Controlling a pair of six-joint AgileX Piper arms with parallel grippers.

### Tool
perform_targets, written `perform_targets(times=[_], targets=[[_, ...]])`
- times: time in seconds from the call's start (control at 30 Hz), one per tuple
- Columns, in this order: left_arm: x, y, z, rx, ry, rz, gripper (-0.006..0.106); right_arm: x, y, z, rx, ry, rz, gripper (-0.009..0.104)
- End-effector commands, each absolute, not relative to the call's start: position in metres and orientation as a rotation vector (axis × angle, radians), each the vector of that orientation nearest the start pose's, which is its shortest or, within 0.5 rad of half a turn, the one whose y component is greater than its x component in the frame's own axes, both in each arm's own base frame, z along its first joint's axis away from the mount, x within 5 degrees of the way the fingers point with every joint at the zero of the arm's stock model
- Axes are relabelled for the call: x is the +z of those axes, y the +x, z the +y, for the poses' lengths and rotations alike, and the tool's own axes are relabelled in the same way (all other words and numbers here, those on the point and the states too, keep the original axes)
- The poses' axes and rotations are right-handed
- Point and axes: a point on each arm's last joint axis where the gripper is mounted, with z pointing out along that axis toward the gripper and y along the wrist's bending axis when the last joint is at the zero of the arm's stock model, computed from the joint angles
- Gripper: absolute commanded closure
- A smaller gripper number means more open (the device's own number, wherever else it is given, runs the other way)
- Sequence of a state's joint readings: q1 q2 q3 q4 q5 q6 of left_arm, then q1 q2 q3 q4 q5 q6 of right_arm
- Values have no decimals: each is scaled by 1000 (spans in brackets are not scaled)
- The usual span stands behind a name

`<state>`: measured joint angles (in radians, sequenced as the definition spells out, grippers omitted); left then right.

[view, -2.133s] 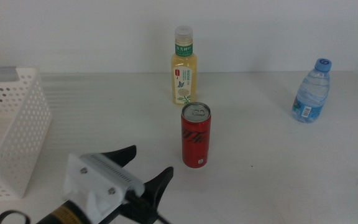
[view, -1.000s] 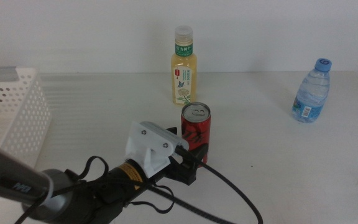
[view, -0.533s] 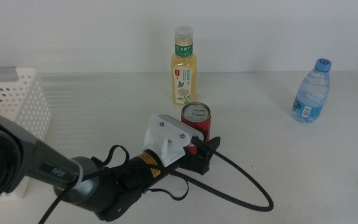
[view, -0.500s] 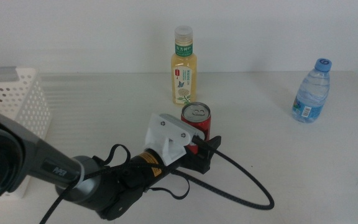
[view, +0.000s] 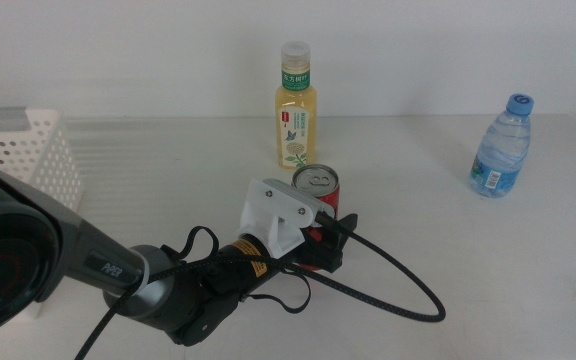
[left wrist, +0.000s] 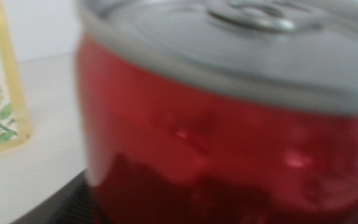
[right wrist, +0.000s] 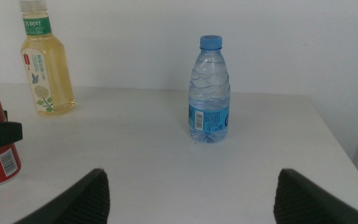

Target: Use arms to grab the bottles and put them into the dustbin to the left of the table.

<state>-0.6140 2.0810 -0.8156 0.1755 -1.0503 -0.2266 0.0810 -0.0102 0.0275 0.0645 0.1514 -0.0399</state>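
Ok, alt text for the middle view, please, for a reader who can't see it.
The left gripper reaches in from the lower left, its dark jaws around the upright red can at the table's centre. A yellow-drink bottle stands behind, a water bottle far right, and the white dustbin at left.

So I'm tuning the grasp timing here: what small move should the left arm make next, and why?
Probably close the jaws. The left gripper sits around the lower part of the red can, which fills the left wrist view, and the can stands upright on the table. The jaws look not fully clamped, though that is hard to tell. The right gripper waits, open.
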Motion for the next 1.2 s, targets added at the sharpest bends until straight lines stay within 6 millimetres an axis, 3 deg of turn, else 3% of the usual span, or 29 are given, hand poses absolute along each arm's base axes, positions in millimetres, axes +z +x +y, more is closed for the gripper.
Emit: perform_targets(times=[0.0, 0.27, 0.3, 0.4, 0.67, 0.87, 1.17], targets=[[146, 306, -229, -714, 447, 1519, 21, 202, 54, 5, 70, -56, 1542, 18], [148, 306, -229, -715, 432, 1501, 62, 202, 54, 5, 70, -56, 1542, 18], [148, 305, -230, -723, 448, 1499, 87, 202, 54, 5, 70, -56, 1542, 18], [150, 305, -230, -725, 451, 1496, 103, 202, 54, 5, 70, -56, 1542, 18], [173, 300, -229, -693, 522, 1581, 105, 202, 54, 5, 70, -56, 1542, 18], [208, 291, -223, -653, 571, 1606, 105, 202, 54, 5, 70, -56, 1542, 18], [244, 273, -207, -587, 602, 1761, 105, 202, 54, 5, 70, -56, 1542, 18]])
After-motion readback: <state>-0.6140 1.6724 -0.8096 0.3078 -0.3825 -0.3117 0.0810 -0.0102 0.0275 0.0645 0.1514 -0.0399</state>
